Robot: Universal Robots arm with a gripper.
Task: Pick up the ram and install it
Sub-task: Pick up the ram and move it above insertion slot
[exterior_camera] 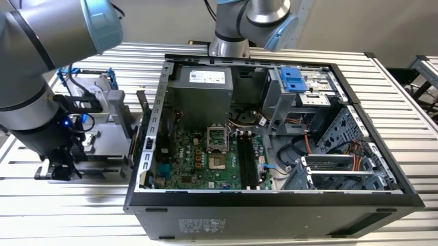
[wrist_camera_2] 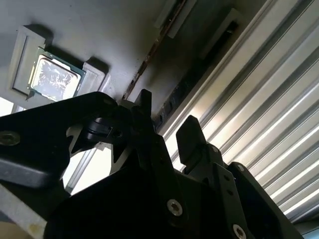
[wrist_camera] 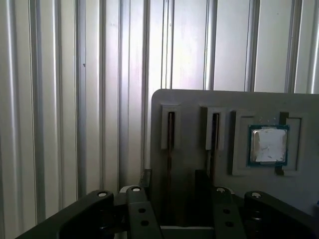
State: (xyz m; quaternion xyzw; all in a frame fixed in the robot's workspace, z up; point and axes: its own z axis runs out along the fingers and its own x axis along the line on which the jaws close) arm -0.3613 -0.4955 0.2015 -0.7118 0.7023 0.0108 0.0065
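Two fingers of the end effector [wrist_camera: 171, 181] stand apart, holding nothing, either side of the ram [wrist_camera: 171, 130] that sits on edge in a slot of the grey holder [wrist_camera: 189, 102] on the tabletop [wrist_camera: 50, 99], where closing off-centre could tilt it or catch the second stick [wrist_camera: 215, 130] alongside.

The exterior view looks steeply down from high up, some way off, at the open computer case [exterior_camera: 274, 205] on the slatted table [exterior_camera: 403, 92], with the arm [exterior_camera: 34, 77] at the exterior view's left. Both wrist views sit close behind the gripper [wrist_camera: 173, 177] [wrist_camera_2: 167, 112], facing past it. They share the grey tray [wrist_camera: 199, 102], its square chip [wrist_camera: 269, 145] [wrist_camera_2: 54, 78] and the slatted table.
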